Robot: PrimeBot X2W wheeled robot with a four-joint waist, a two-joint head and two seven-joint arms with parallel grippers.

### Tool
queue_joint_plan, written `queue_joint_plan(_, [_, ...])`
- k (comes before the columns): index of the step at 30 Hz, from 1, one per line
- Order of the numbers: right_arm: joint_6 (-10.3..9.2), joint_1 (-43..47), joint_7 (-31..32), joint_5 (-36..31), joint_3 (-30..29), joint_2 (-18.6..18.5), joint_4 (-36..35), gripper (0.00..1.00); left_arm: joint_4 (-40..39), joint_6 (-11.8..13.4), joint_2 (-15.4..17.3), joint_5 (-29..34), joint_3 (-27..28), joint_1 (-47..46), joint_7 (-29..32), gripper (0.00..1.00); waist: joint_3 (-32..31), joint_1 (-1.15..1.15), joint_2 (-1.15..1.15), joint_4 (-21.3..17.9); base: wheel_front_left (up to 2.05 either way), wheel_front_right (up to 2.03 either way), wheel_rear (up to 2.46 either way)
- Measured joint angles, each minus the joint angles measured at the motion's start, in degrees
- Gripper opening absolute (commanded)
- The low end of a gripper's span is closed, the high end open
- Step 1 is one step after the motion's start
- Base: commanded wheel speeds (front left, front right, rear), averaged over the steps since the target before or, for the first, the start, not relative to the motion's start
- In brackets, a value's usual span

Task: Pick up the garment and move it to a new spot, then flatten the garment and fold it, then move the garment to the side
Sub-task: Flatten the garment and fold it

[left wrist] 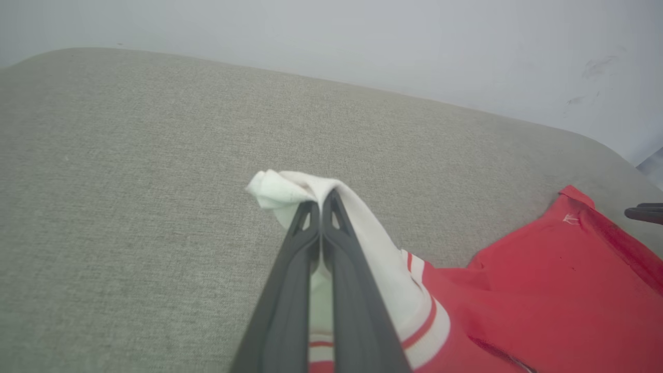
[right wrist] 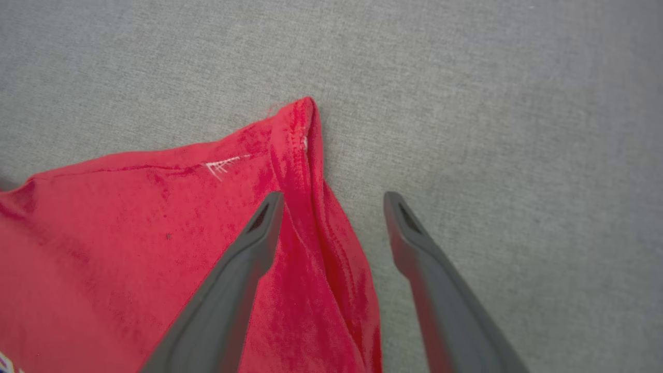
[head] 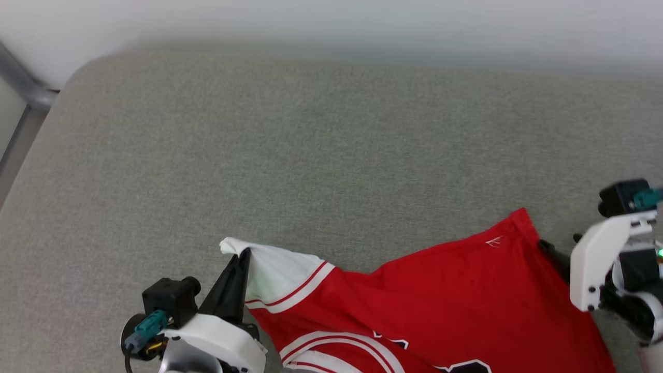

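Red jersey [head: 456, 290]: half spread.
Left claw [left wrist: 322, 197]: clenched on white sleeve [left wrist: 279, 189].
Right claw [right wrist: 334, 199]: released, straddling hem [right wrist: 303, 111].
Needed: firm hem grip, even tension.

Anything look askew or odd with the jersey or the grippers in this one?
The garment lies rumpled, not flat. Its white sleeve is bunched in the shut left gripper, and its red corner beside the open right gripper is rolled over. No damage shows.
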Motion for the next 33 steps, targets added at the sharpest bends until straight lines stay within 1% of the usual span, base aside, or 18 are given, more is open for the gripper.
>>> queue_joint_plan(3, [0.0, -4.2, 5.1, 0.7, 2.8, -1.4, 0.0, 1.0, -0.1, -0.5, -0.3, 0.0, -0.4, -1.3, -0.5, 0.0, 1.8, 0.0, 0.0, 1.1, 0.0, 0.0, 0.0])
queue_joint_plan(7, [0.0, -9.2, 8.1, 0.8, 6.4, -3.2, 1.5, 1.0, 0.1, -1.1, -0.8, 0.1, -1.1, -2.6, -1.3, 0.0, 4.3, 0.0, 0.0, 2.4, 0.0, 0.0, 0.0])
queue_joint_plan(12, [0.01, -12.6, 10.8, 2.3, 11.1, -4.6, 7.3, 1.0, 0.6, -1.5, -1.5, 0.1, -1.3, -4.0, -2.2, 0.0, 6.7, 0.0, 0.0, 3.6, 0.0, 0.0, 0.0])
queue_joint_plan(16, [-0.01, -14.0, 14.1, 4.3, 12.9, -5.4, 10.6, 1.0, 1.1, -1.6, -1.8, 0.0, -1.4, -4.7, -2.8, 0.0, 7.7, -0.01, 0.0, 4.2, 0.0, 0.0, 0.0])
queue_joint_plan(17, [-0.01, -14.2, 14.5, 4.9, 12.9, -5.4, 11.1, 0.46, 1.2, -1.6, -1.8, 0.0, -1.4, -4.7, -3.0, 0.0, 7.8, -0.01, 0.0, 4.3, 0.0, 0.0, 0.0])
queue_joint_plan(18, [-0.01, -14.4, 14.8, 5.1, 13.1, -5.5, 11.5, 0.0, 1.4, -1.8, -1.8, -0.1, -1.4, -4.9, -3.1, 0.0, 7.9, -0.01, 0.0, 4.4, 0.0, 0.0, 0.0])
queue_joint_plan(22, [0.0, -15.1, 14.3, 6.4, 13.3, -5.6, 12.6, 0.0, 2.0, -1.8, -1.9, -0.5, -0.9, -5.1, -3.6, 0.0, 7.7, -0.01, 0.0, 4.3, 0.0, 0.0, 0.0])
queue_joint_plan(25, [0.02, -15.4, 11.4, 7.1, 13.1, -5.3, 13.3, 0.0, 2.2, -1.6, -1.2, -0.6, -0.1, -5.1, -3.7, 0.0, 6.8, -0.01, 0.0, 3.9, 0.0, 0.0, 0.0])
queue_joint_plan(29, [0.04, -16.6, 7.6, 6.0, 12.2, -4.4, 13.3, 0.0, 1.6, -1.3, 1.4, -0.7, 1.7, -6.2, -2.7, 0.0, 5.5, -0.01, 0.0, 2.8, 0.0, 0.0, 0.0])
queue_joint_plan(33, [0.02, -18.8, 3.3, 3.7, 10.2, -3.7, 12.7, 0.0, 0.2, -1.5, 4.3, -0.1, 3.3, -10.7, -0.8, 0.0, 4.3, -0.01, 0.0, 1.2, 0.0, 0.0, 0.0])
